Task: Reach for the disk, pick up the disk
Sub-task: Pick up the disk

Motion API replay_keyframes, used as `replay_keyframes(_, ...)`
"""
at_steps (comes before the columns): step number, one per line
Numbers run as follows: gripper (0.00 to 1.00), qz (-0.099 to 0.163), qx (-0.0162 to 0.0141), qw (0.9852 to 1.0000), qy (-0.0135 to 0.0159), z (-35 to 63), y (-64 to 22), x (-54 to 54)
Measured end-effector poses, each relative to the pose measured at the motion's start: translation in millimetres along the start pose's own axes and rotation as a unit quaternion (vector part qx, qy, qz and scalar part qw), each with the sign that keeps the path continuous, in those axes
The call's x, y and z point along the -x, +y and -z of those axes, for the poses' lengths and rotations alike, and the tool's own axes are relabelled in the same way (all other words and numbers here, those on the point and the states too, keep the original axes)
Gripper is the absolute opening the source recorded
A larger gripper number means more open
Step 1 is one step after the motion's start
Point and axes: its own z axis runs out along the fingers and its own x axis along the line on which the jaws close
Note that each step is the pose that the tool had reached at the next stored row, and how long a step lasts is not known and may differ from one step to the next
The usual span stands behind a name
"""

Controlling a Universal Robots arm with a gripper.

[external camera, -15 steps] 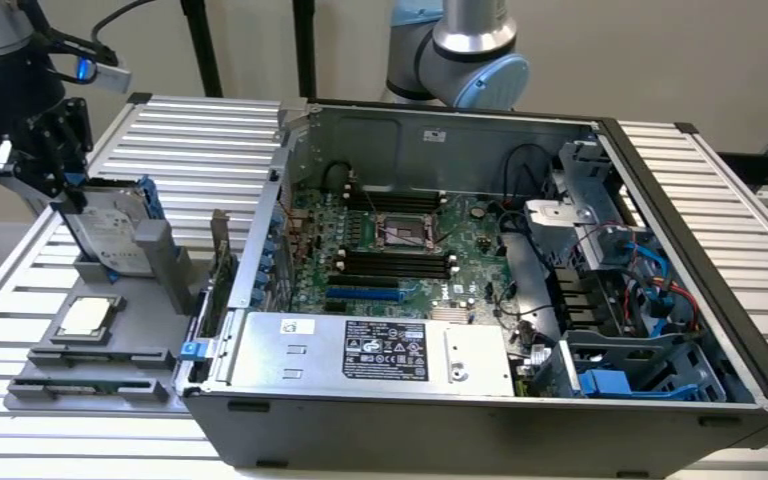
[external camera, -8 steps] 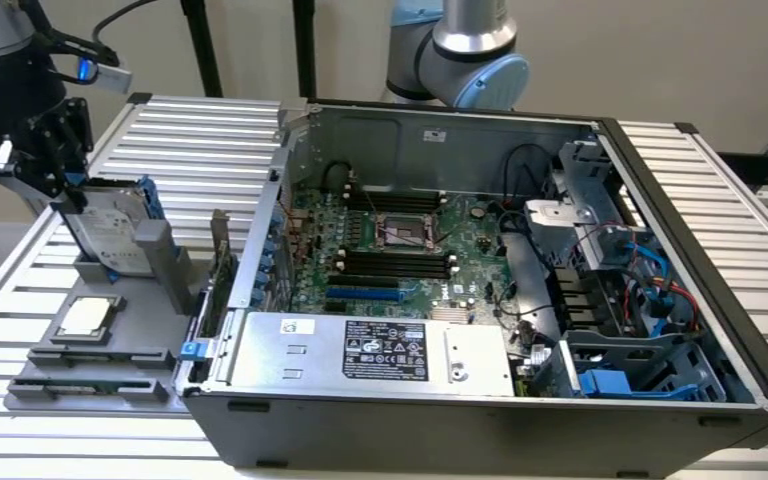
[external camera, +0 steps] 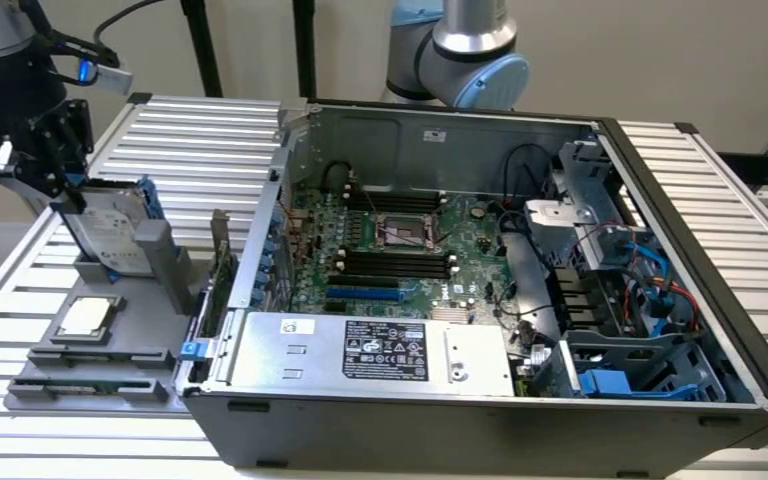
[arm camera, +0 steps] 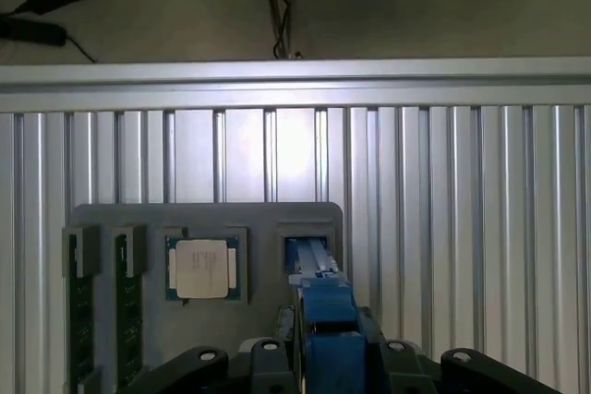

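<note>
Exterior view: claw (external camera: 67,192) hung at the disk's (external camera: 107,232) top edge (blue-framed, upright).
Disk stood in the grey tray (external camera: 151,330), nine o'clock of the computer case (external camera: 491,425); the claw was clenched on it.

Under me runs the table (external camera: 704,200), a bed of ribbed aluminium slats, silver, every groove running the same way, and closed by a plain rail along one edge. Two things sit directly on it. At the exterior view's left, flat on the slats, lies the grey tray (arm camera: 263,223), a low plate with raised pockets. Just beside it, towards the exterior view's right, stands the open computer case (external camera: 491,432), dark-walled, taking up most of the surface. Bare slats show on either side.
</note>
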Motion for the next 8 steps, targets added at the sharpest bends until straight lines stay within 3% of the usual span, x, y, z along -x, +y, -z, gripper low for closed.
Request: replay_keyframes(8, 0.33, 0.0, -0.0001, 1.0, -0.0001, -0.2, 0.0, 0.0)
